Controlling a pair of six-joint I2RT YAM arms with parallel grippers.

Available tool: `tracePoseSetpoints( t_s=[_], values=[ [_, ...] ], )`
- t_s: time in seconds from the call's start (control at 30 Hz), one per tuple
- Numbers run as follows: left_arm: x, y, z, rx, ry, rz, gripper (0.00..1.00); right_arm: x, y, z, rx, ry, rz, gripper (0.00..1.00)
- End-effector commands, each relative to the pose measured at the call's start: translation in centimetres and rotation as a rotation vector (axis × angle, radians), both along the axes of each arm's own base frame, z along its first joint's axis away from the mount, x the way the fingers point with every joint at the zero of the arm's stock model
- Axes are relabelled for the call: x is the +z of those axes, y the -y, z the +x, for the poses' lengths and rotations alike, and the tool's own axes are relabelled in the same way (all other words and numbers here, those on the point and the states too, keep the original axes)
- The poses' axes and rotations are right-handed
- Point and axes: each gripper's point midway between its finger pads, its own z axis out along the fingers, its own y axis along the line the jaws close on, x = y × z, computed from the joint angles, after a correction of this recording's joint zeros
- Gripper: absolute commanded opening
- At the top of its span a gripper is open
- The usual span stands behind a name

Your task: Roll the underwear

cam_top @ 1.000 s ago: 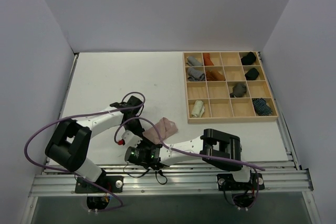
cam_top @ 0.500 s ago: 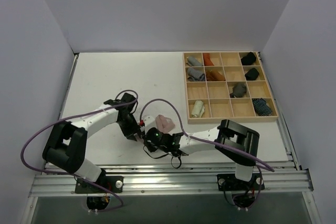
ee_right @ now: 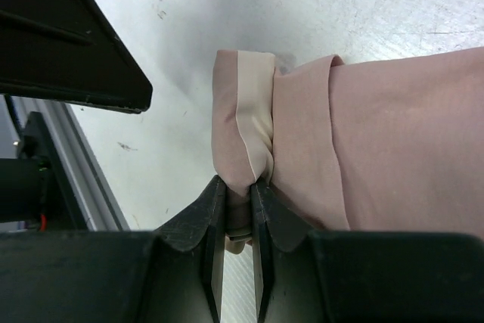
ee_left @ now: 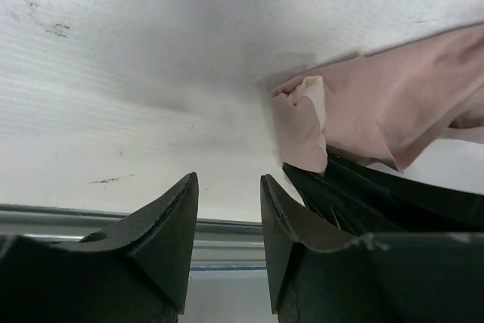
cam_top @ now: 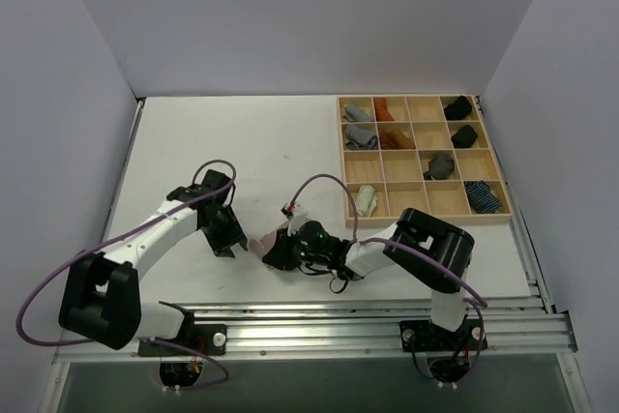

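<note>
right claw (ee_right: 238, 187) pinches folded edge of pink underwear (ee_right: 393, 134); left claw (ee_left: 229, 183) gapes empty alongside.

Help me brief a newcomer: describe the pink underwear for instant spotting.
On the white table, look left of the wooden tray, toward the near edge. The pink underwear sits pinched in the right claw: the only dusty-pink cloth, beige-banded, outside the tray's compartments.

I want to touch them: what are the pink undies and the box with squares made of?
The pink underwear looks like soft, matte cloth: it folds and wrinkles. The divided tray looks like pale bare wood, with thin straight walls.
</note>
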Motion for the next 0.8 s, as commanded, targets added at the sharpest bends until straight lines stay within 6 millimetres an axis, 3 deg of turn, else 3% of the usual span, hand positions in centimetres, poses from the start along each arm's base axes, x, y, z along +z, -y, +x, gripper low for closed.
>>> tracePoseSetpoints(
  t_s=[0.0, 0.13, 0.77],
  values=[
    [1.1, 0.9, 1.6, -0.042, 0.124, -0.06, 0.46, -8.7, 6.5, -3.9, -0.006, -0.221, -0.262, 0.0],
    [1.4, 2.2, 2.7, -0.078, 0.206, -0.129, 0.47, -9.3, 7.3, -4.1, -0.024, -0.26, -0.242, 0.0],
    [-1.9, 4.9, 5.0, -0.054, 0.243, -0.188, 0.49, -10.6, 7.4, -4.3, -0.066, -0.331, -0.169, 0.0]
  ],
)
